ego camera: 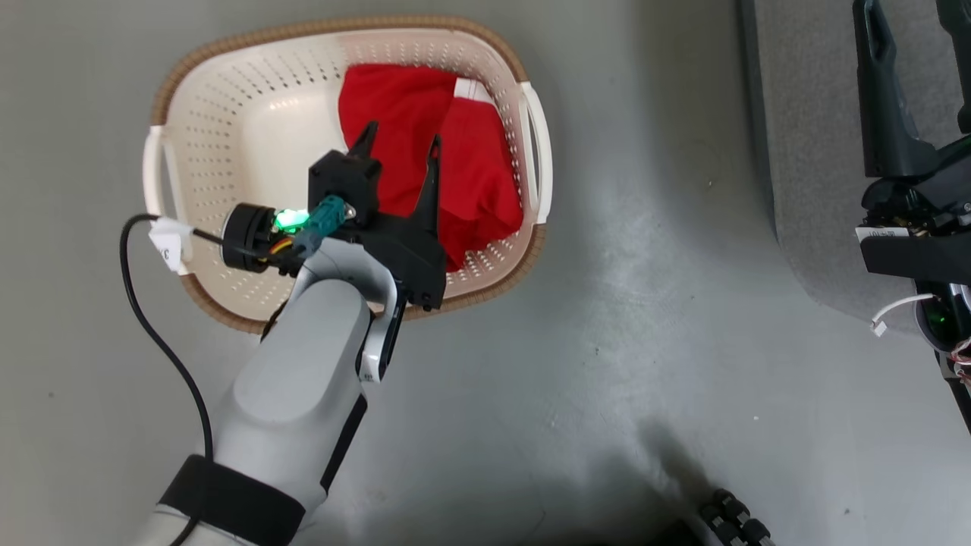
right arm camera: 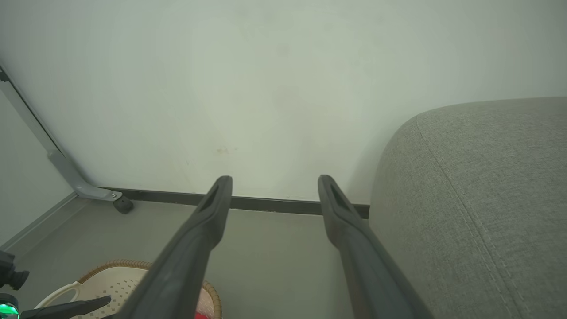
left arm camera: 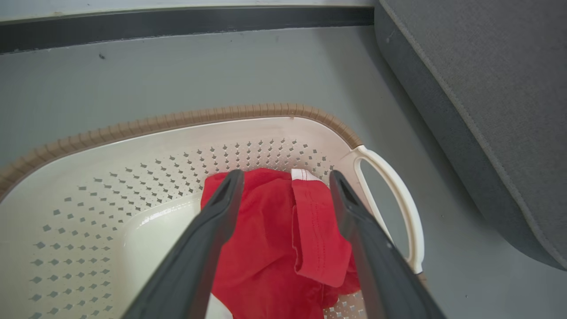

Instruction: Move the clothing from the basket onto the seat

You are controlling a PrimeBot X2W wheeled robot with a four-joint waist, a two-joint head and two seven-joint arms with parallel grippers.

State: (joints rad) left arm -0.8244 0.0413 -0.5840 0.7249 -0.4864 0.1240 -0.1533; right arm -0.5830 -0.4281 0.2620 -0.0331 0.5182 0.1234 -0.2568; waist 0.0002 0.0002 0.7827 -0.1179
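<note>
On the grey floor (ego camera: 622, 318) stands the oval cream basket (ego camera: 227, 98), its brown woven-look rim and two white handles plain in the head view. The red clothing (ego camera: 470, 167) lies bunched in the basket's right end, a strip of white trim showing at its far edge; whether it is one garment or two I cannot tell. The left pincer (ego camera: 402, 135) hangs over the basket with its two dark fingers spread apart and nothing between them. In the left wrist view they frame a folded, stitched flap of the red cloth, and whether the fingertips touch the fabric cannot be told. A green light (ego camera: 290, 220) glows on that wrist, and a black cable (ego camera: 152, 334) loops beside the pale forearm. The seat (ego camera: 819, 152), a light-grey upholstered cushion with a seam line, lies to the right of the basket, with bare floor between them. The right pincer (right arm camera: 274, 179) is over the seat's near edge, likewise spread wide and holding nothing, its fingers pointing toward a pale wall (right arm camera: 283, 79) and black skirting (right arm camera: 266, 204).
</note>
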